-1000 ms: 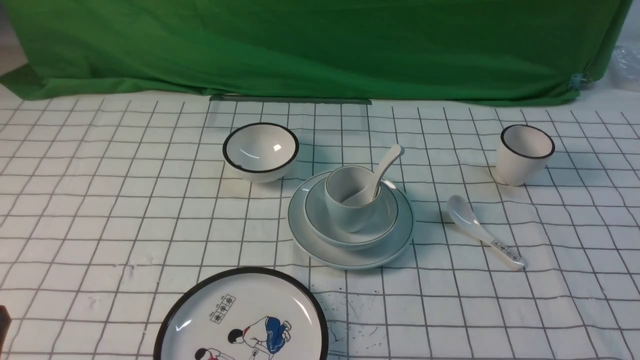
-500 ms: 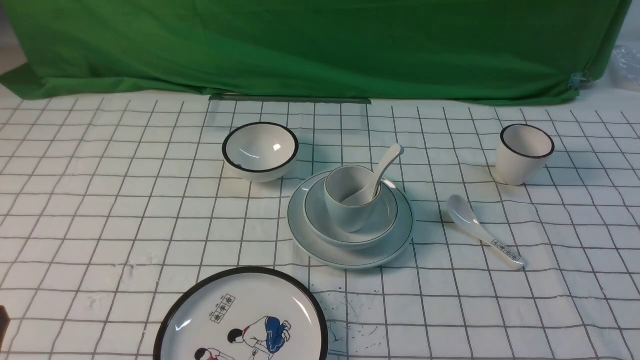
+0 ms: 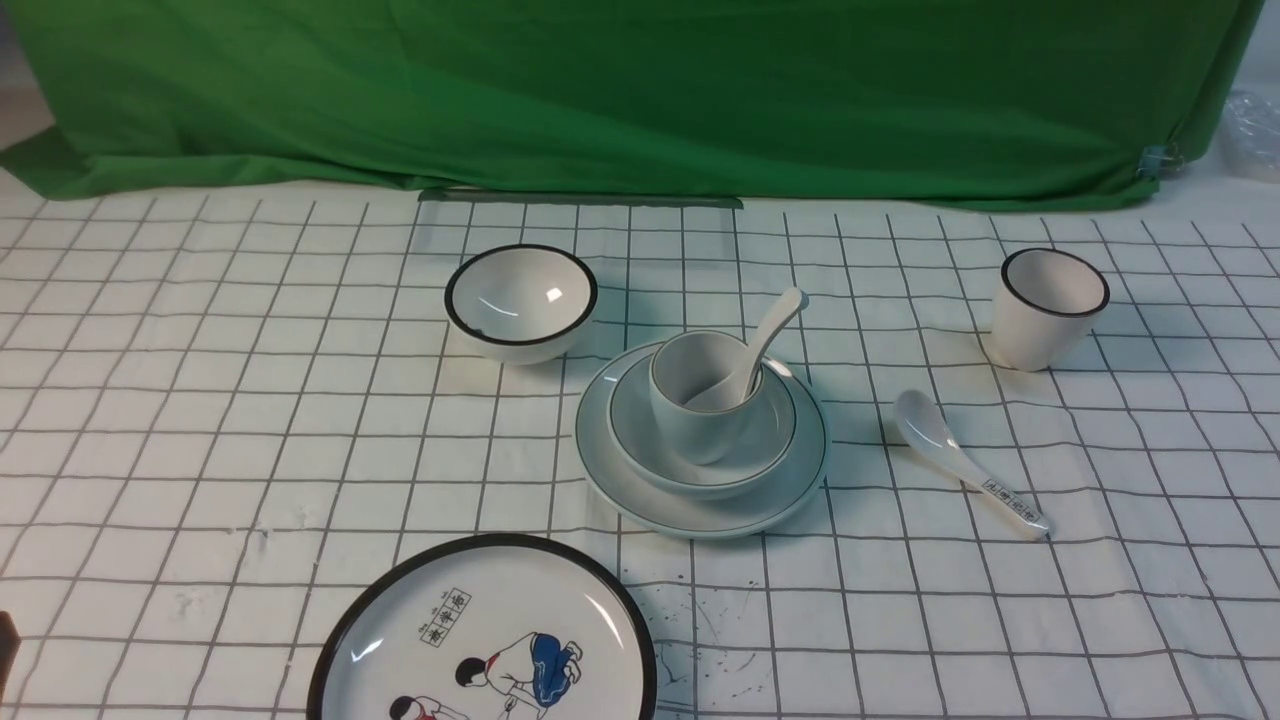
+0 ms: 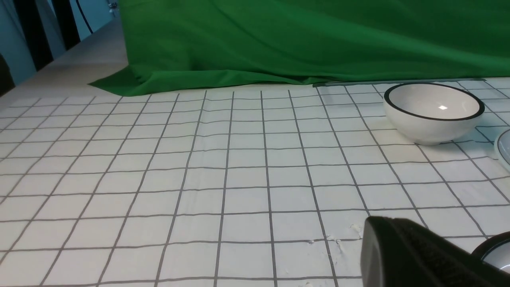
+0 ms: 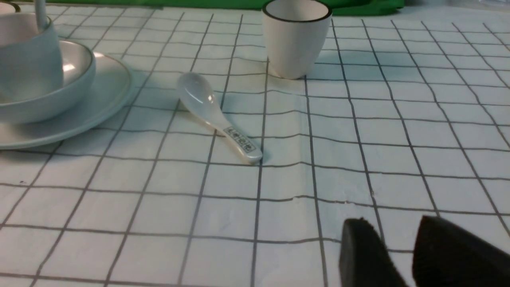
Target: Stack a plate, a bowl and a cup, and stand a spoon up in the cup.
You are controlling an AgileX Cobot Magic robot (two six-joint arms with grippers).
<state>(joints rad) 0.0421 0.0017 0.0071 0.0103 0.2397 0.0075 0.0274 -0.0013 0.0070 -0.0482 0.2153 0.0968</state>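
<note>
The pale plate (image 3: 700, 510) lies mid-table with the shallow bowl (image 3: 700, 470) on it and the squat cup (image 3: 695, 410) in the bowl. The plain spoon (image 3: 775, 325) stands in the cup, handle leaning back right. The stack also shows in the right wrist view: plate (image 5: 103, 95), bowl (image 5: 59, 99), cup (image 5: 28, 59). My right gripper (image 5: 392, 223) is empty, its fingers slightly apart, low over the cloth, well apart from the stack. My left gripper (image 4: 392, 223) shows as one dark mass, fingers together, empty, low over the cloth. Neither gripper's jaws show in the front view.
A black-rimmed bowl (image 3: 520, 300) stands back left of the stack. A black-rimmed cup (image 3: 1050, 310) stands at the back right. A spoon with a printed handle (image 3: 960, 465) lies right of the stack. A cartoon plate (image 3: 480, 640) sits at the front edge. Green cloth hangs behind.
</note>
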